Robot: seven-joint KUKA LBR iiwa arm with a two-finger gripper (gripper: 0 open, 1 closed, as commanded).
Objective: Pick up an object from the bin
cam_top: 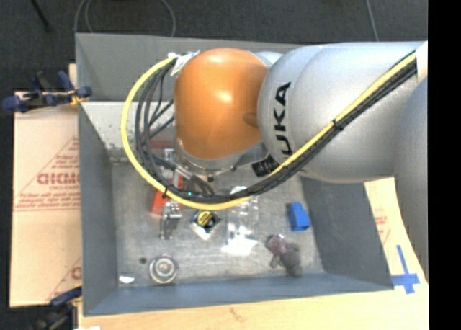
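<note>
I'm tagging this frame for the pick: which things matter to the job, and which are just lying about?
In play: gripper, orange-red piece beside it, grey bin.
Lying about: blue block, round metal disc, clear plastic piece, yellow-black piece, grey-purple lump.

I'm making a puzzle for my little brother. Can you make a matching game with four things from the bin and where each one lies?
All four lie on the floor of the bin.

Things:
1. blue block
2. round metal ring
3. brown-grey lump
4. orange-red piece

Places, as seen in the picture:
A. lower left corner of the floor
B. far right, higher up than the lump
C. lower right, near the bottom wall
D. left side, higher up than the ring

Right pairs: 1-B, 2-A, 3-C, 4-D.
</note>
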